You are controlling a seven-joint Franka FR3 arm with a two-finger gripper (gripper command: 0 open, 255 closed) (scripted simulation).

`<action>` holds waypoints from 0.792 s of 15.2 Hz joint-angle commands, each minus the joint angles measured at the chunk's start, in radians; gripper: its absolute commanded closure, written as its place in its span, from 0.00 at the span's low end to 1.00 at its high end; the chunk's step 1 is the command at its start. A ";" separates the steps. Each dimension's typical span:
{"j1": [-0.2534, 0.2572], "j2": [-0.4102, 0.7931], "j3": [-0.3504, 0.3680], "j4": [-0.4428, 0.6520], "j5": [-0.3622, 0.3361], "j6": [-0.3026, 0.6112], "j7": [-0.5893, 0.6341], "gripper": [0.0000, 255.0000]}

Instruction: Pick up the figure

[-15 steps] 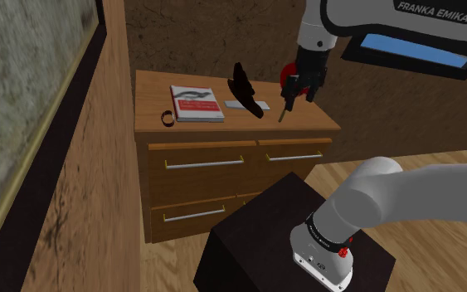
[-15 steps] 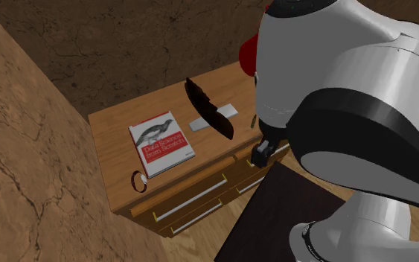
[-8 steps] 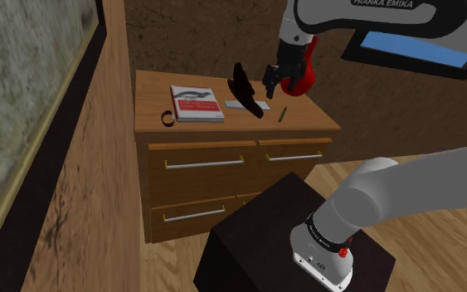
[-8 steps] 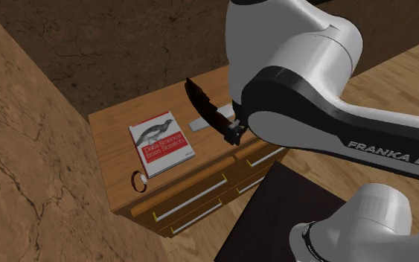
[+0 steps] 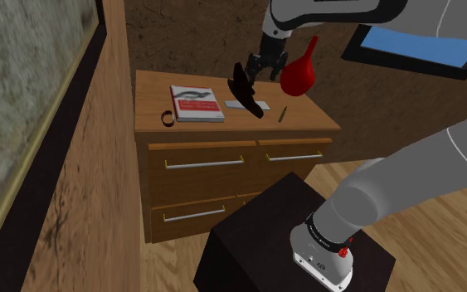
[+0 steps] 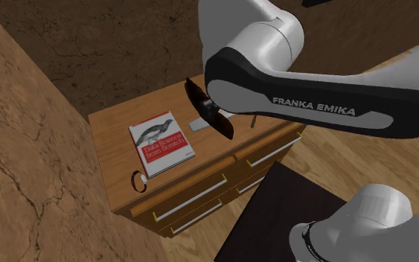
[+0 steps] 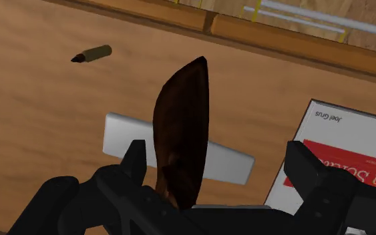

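Note:
The figure (image 5: 241,90) is a dark brown, leaf-shaped piece standing tilted on the wooden dresser top (image 5: 215,123), partly over a flat grey slab (image 5: 250,105). It also shows in the second exterior view (image 6: 215,117). My black gripper (image 5: 256,66) hovers just above and behind the figure's upper end. In the wrist view the gripper (image 7: 218,160) is open, and the figure (image 7: 179,133) stands between the two fingers (image 7: 134,159), closer to one of them. Neither finger clasps it.
A red vase (image 5: 298,73) stands close beside the gripper on the shoulder view's right. A red-and-white book (image 5: 197,103), a dark ring (image 5: 167,119) and a small pen (image 5: 281,114) lie on the dresser. A wooden wall (image 5: 82,191) flanks its left side.
The gripper has swung toward the shoulder view's left, from above the pen, past the red vase, to over the figure. The objects on the dresser have not moved.

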 commanded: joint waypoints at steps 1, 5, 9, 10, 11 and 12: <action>-0.009 0.067 -0.010 0.043 -0.002 0.051 0.001 0.00; -0.021 0.190 -0.025 0.156 0.002 0.110 0.003 0.00; -0.032 0.314 -0.039 0.287 0.012 0.152 0.003 0.00; -0.035 0.346 -0.042 0.323 0.015 0.160 0.002 0.00; -0.039 0.378 -0.045 0.361 0.019 0.167 0.001 0.00; -0.041 0.398 -0.047 0.385 0.022 0.170 0.000 0.00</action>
